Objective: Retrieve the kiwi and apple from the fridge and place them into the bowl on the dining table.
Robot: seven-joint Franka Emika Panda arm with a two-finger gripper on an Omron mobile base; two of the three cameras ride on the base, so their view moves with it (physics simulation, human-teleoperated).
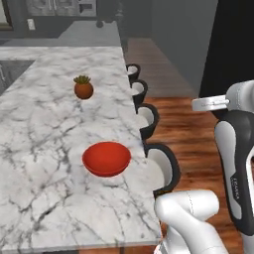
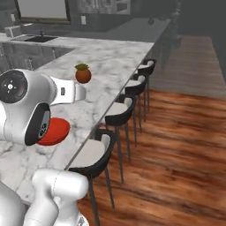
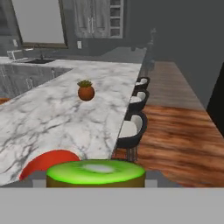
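A: Reading from left to right, the dining table [image 1: 44, 149] fills the near field of the left base view, its marble top carrying the bowl [image 1: 106, 158] close to the stool-side edge. Further back stands a small potted plant [image 1: 83, 88], well apart from the bowl.

B: And the kiwi?

A: In the hand view, the kiwi [image 3: 95, 173] sits at the bottom, cut face up, bright green with a pale core, lodged between the 2 fingers of the gripper [image 3: 95, 180]. The jaws look part-way closed and clamped on the kiwi. The bowl [image 3: 46, 162] lies just left of and beyond the fruit in that view, so the hand appears short of it and a little to the right.

B: What could go wrong from here?

A: 3 things, by my judgement. Releasing now would likely drop the kiwi onto the marble or past the table edge toward the stools [image 2: 99, 152], since the bowl sits near that edge. A round fruit let go from height may bounce off the shallow rim. A low approach could nudge the bowl itself.

B: And the apple?

A: From here I cannot place it. The bowl looks empty, so both fruits seem not yet delivered.
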